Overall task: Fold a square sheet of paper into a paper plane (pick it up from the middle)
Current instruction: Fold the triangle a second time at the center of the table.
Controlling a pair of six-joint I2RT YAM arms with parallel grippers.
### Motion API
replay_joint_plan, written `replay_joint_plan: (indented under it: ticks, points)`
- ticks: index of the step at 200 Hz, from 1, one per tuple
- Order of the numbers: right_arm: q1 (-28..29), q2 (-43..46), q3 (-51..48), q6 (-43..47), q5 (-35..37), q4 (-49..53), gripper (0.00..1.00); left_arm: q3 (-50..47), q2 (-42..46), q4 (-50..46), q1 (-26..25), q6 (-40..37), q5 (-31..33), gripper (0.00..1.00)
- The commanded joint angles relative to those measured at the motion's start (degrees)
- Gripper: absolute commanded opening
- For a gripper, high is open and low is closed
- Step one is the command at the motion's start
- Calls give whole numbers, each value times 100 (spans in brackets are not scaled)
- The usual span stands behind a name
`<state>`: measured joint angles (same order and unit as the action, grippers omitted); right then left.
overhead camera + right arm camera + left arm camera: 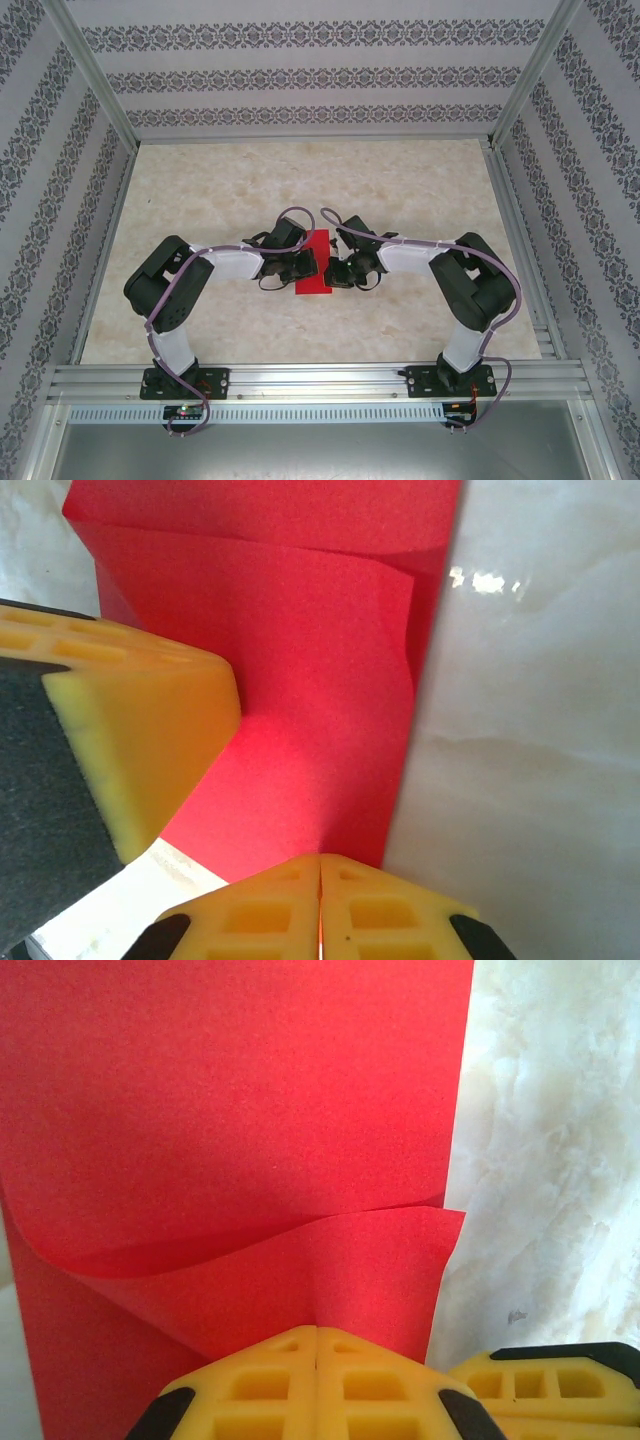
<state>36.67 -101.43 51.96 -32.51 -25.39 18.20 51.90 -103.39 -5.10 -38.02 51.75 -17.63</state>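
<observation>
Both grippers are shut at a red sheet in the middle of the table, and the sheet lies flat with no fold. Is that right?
Not quite: the red sheet is folded. The left wrist view shows a flap doubled over, bowing up off the layer beneath. Otherwise yes: left gripper and right gripper are shut at it in the middle of the table.

The whole counter point(400, 190) is being viewed from above, from behind the near edge. Each wrist view is being taken close over its own fingers point(250, 1390), facing the red paper point(220, 1110), which is being shared by all views.
</observation>
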Motion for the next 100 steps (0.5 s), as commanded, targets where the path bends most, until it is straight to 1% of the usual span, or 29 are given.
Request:
replay_joint_plan:
  ticks: [1,42,100]
  points:
    - [58,-79,-193,3,176,59,8,-206,-67,-408,-39,-12,310,0]
    - [38,51,-527,48,354,210,8,-88,-32,-423,-15,-205,314,0]
    - [60,651,-420,9,-121,-57,9,-65,-86,-280,-15,-222,158,0]
